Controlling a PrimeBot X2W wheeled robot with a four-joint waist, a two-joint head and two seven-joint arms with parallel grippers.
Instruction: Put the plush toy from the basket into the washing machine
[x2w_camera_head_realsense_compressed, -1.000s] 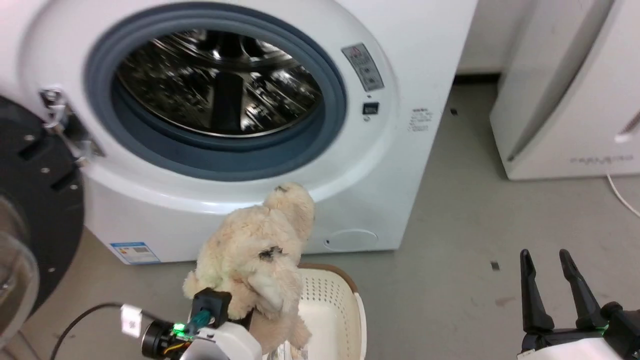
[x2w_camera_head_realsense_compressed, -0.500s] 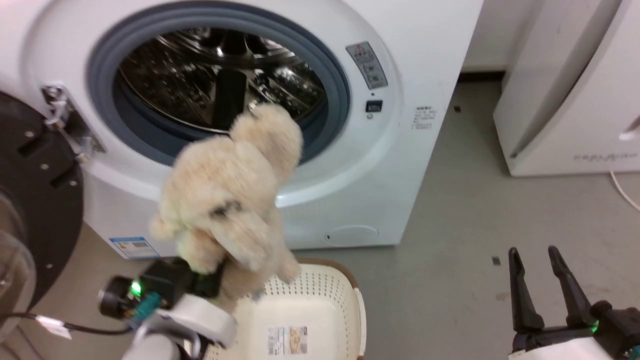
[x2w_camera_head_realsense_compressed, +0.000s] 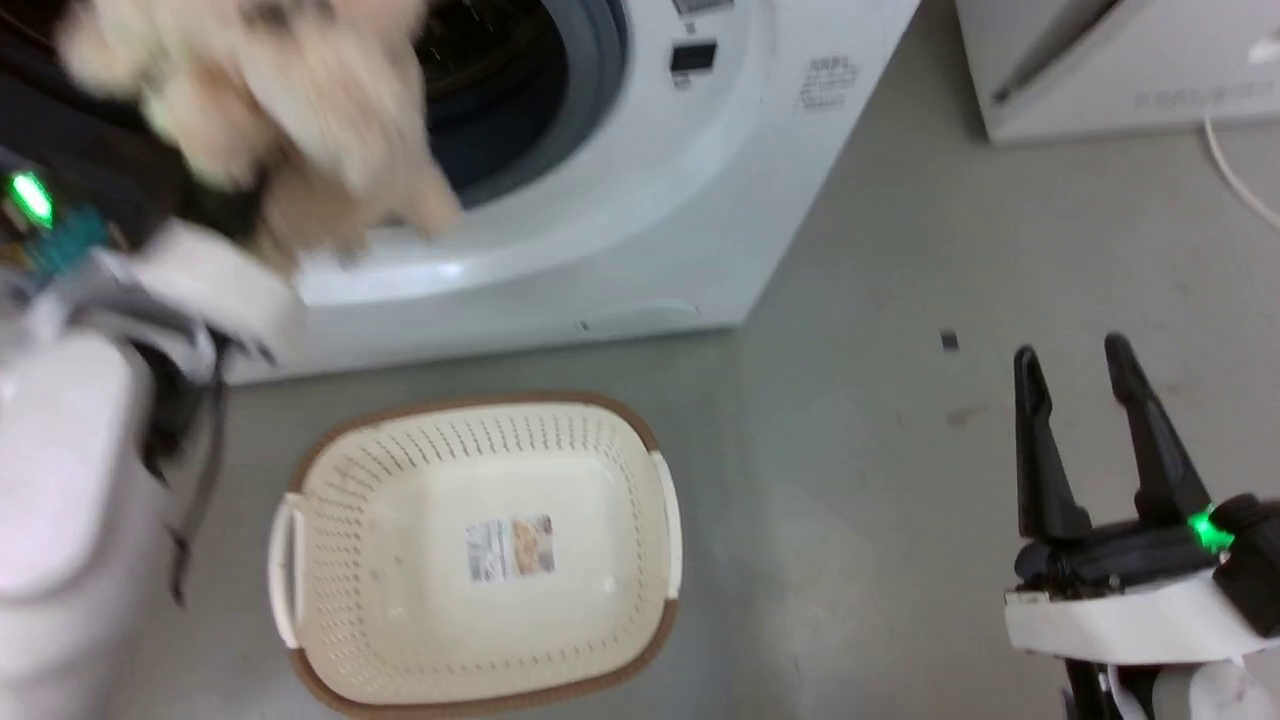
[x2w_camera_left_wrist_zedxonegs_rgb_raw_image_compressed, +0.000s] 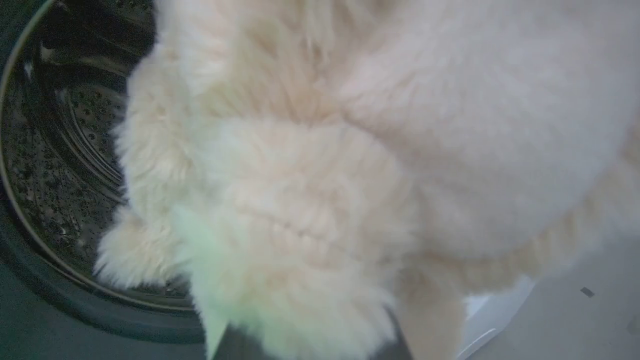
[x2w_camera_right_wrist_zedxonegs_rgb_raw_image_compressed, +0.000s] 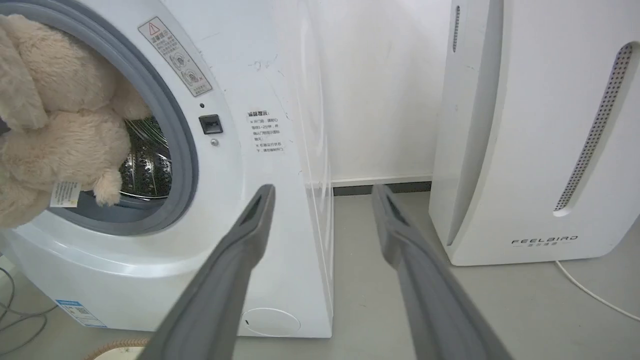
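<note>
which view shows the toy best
The right wrist view: the toy is sharp there, at the washer opening, its tag visible. The head view has it blurred at the top left. The left wrist view gives close-up fur with the drum behind.

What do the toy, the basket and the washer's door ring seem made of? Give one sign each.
Toy: likely synthetic plush, matte; long shaggy fibres.
Basket: apparently moulded plastic, smooth; even rows of holes.
Door ring: probably rubber, dull grey; soft rounded lip.
</note>
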